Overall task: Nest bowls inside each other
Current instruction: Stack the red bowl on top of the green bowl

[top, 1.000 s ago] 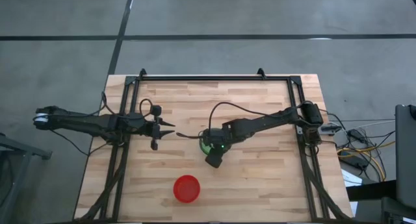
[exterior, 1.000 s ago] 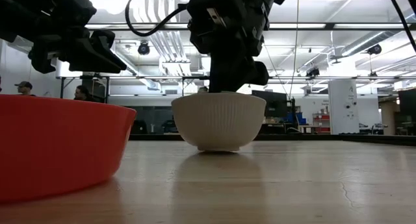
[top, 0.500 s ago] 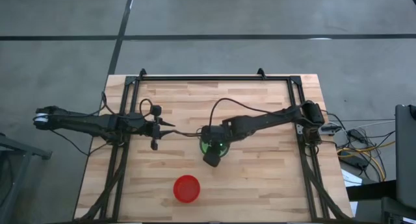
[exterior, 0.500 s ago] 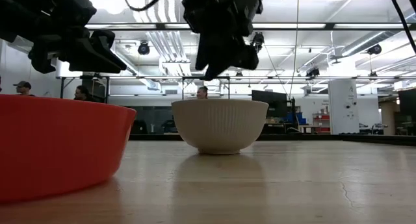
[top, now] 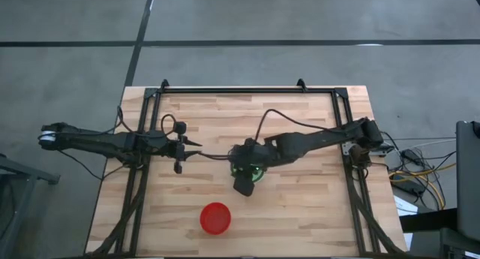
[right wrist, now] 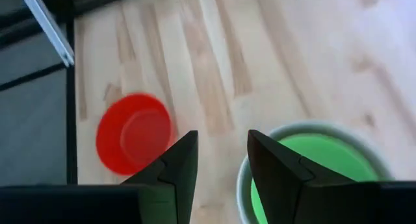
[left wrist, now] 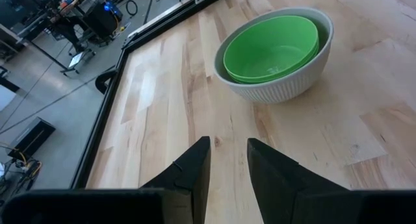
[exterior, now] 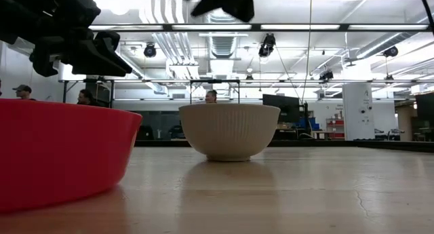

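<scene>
Wooden tabletop (top: 300, 206) carries green bowls (left wrist: 273, 47) nested in white bowl (left wrist: 286, 87); my right jaws (right wrist: 214, 165) hang open, empty; left jaws (left wrist: 227, 162) part-open, idle. Red bowl (top: 215, 218) next, I judge.

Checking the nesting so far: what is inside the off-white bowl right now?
The off-white bowl holds a green bowl nested in it; a second green rim shows just beneath. Whether more bowls lie under those is covered. The red bowl sits apart on the table.

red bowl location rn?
The red bowl sits alone near the table's front edge in the high view, slightly left of centre, apart from the off-white bowl holding the green bowls at mid-table.
</scene>
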{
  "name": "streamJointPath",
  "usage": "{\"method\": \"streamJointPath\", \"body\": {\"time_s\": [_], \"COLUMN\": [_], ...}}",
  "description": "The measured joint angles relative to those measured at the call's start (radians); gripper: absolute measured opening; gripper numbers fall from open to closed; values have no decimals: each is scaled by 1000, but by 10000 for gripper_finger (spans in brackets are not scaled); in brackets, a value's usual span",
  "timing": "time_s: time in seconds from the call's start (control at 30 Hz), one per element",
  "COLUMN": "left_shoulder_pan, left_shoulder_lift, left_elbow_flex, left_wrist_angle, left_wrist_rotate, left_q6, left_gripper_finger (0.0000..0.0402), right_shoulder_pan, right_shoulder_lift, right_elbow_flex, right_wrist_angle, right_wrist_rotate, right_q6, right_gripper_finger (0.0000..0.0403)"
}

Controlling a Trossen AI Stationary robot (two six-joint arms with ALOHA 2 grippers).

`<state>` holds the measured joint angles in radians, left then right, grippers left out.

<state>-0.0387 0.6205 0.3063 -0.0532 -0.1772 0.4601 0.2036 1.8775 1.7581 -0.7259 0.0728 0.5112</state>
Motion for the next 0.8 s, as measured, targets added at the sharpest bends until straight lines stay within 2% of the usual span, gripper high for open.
{"method": "streamJointPath", "body": {"time_s": [0.1, 0.4, 0.67, 0.8], "left_shoulder_pan": [0, 0, 0, 0], "left_shoulder_lift": [0, 0, 0, 0], "left_elbow_flex": [0, 0, 0, 0], "left_wrist_angle": [0, -1, 0, 0], "left_wrist_rotate": [0, 0, 0, 0], "left_q6": [0, 0, 0, 0], "left_gripper_finger": [108, 108, 108, 108], "right_shoulder_pan": [13, 32, 79, 95], "right_shoulder_lift": [-35, -92, -145, -170], "right_elbow_flex": [3, -6, -11, -11], "right_wrist_angle": [4, 5, 12, 14], "right_wrist_rotate": [42, 70, 208, 241], "right_q6": [-11, -9, -29, -61], "right_gripper_finger": [132, 132, 132, 132]}}
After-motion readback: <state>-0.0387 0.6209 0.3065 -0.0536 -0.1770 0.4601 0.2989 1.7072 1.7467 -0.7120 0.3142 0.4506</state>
